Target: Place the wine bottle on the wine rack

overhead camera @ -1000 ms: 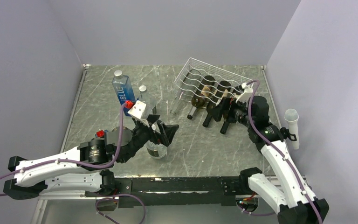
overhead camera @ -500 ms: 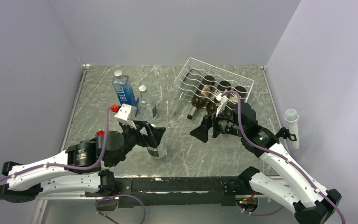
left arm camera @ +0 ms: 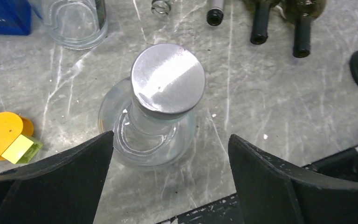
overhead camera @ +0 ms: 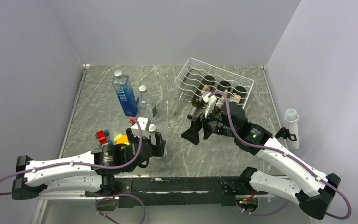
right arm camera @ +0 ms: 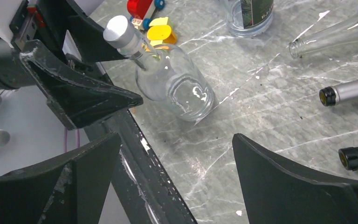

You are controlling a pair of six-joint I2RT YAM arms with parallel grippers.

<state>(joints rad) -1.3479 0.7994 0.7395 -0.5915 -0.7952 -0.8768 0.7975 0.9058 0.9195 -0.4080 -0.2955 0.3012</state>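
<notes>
**Wine bottle upright near the front edge, well apart from the rack**

At the left, red and yellow plastic toy pieces (overhead camera: 120,138) are seen on the grey veined stone table (overhead camera: 93,93). Just right of them the left gripper (left arm camera: 170,144) is held spread wide, with nothing grasped. The squat, round-shouldered wine bottle (left arm camera: 168,78) of clear glass, closed by a flat silver cap, is stood between its black fingers (left arm camera: 74,168) and is touched by neither. Its long axis is set vertical, cap upward and base on the table, close to the near edge and left of centre (the table's veining can be seen through the glass).

Farther back, a tall square blue bottle (overhead camera: 125,95) and a clear capped glass bottle (overhead camera: 145,106) are stood upright side by side.

To the right, the right gripper (right arm camera: 175,140) is turned toward the wine bottle with its fingers spread, and nothing is gripped.

At the far right, the white wire wine rack (overhead camera: 186,77) is set sloping, its high edge toward the back wall. Dark glass bottles (overhead camera: 224,86) are laid in its wavy grooves, bases upslope and necks pointed down toward the near left.
</notes>
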